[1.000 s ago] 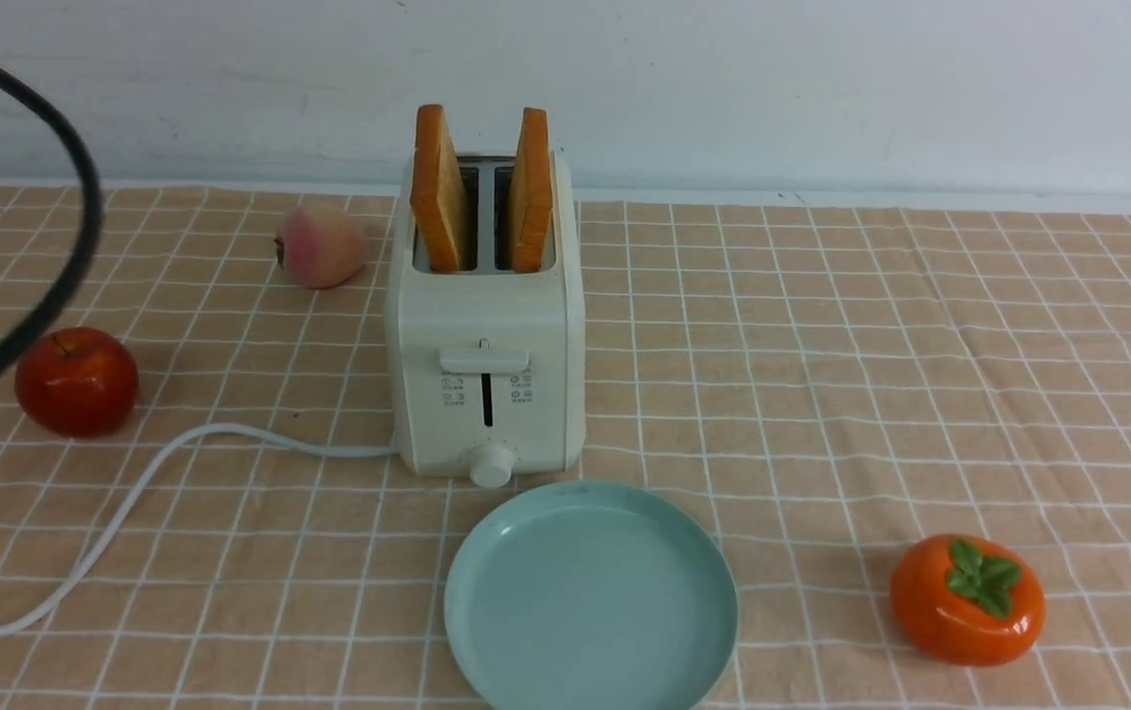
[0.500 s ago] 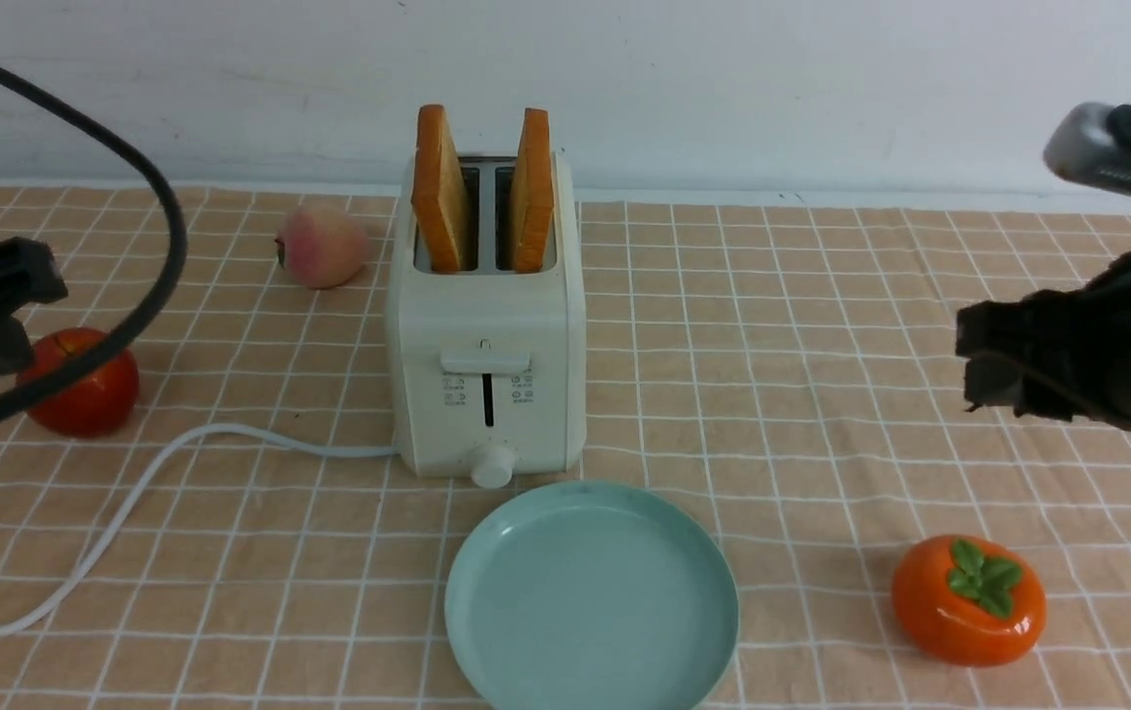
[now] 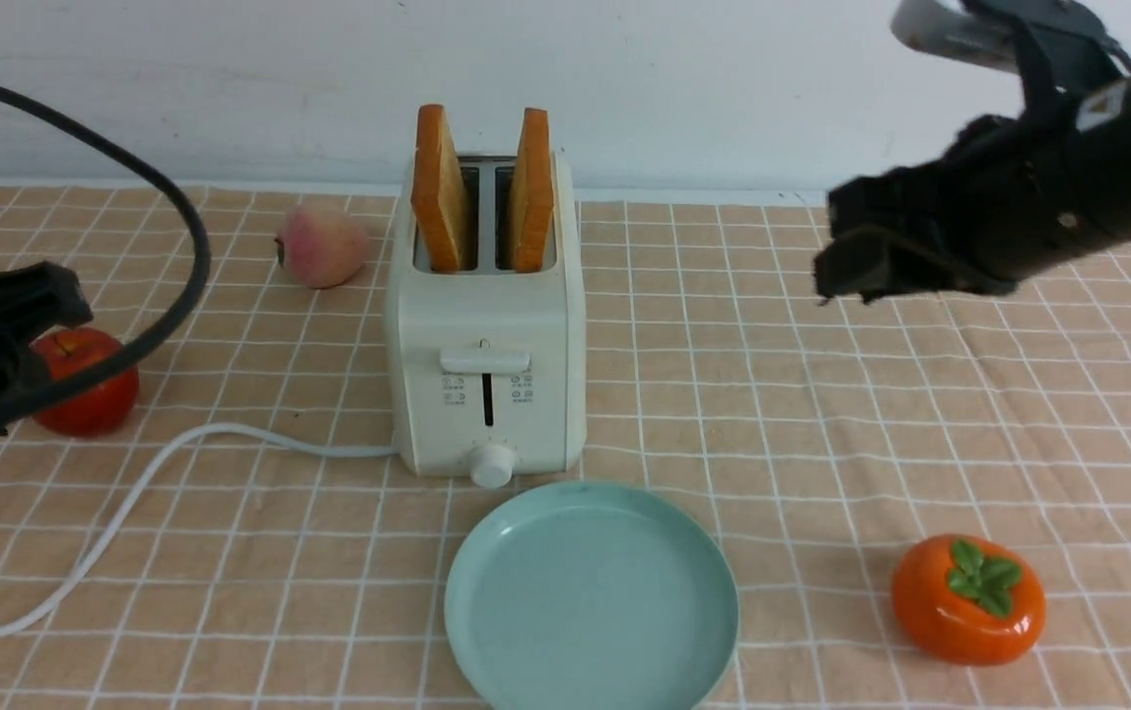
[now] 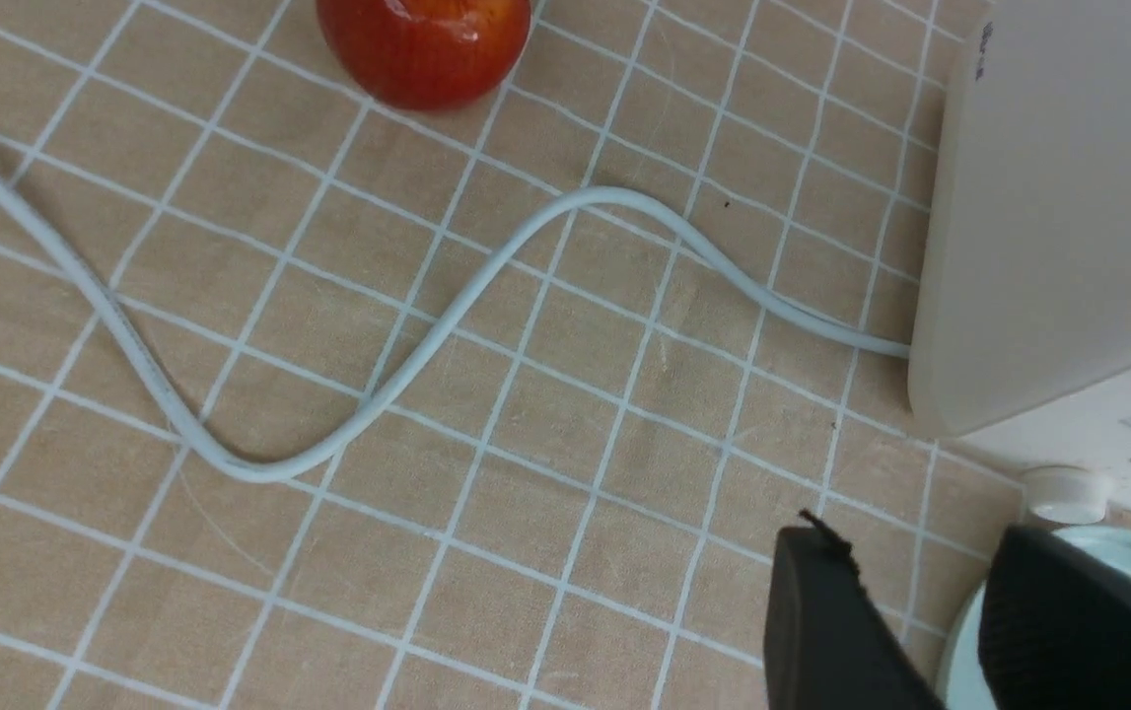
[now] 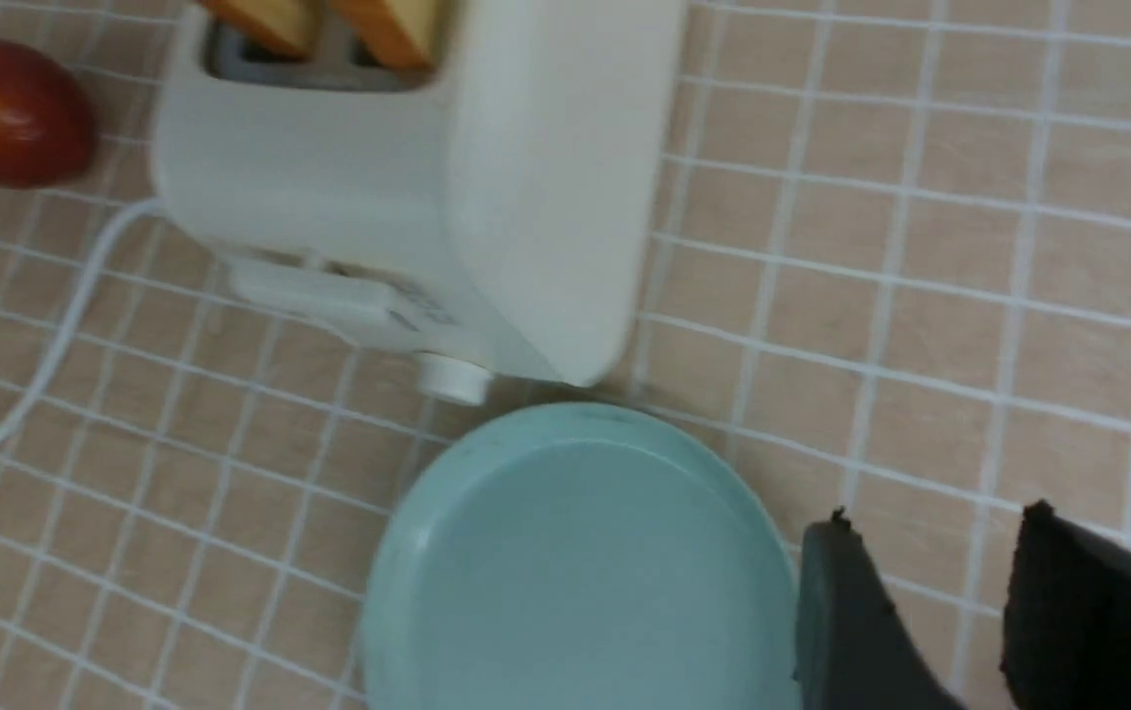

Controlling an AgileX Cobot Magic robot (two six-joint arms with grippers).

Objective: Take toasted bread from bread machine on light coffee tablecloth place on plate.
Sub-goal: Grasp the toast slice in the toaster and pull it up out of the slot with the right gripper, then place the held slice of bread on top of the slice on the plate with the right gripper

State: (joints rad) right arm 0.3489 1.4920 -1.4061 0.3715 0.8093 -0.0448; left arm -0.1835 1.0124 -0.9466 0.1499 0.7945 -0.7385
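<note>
Front view: toast slices (image 3: 440, 192) stand in the toaster (image 3: 486, 325); left gripper (image 4: 915, 540), left of the toaster, and right gripper (image 5: 938, 521), right of it, gape part-open, empty.

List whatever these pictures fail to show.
- Toast lower halves: front view, sunk in the toaster slots; right wrist view cuts them at the top edge.
- Left gripper: front view's edge cuts it off; left wrist view shows fingertips only.
- Apple: front view, partly behind the black cable.
- Plate: front view, near rim cut by the bottom edge.
- Toaster panel marks: too small to read.
</note>
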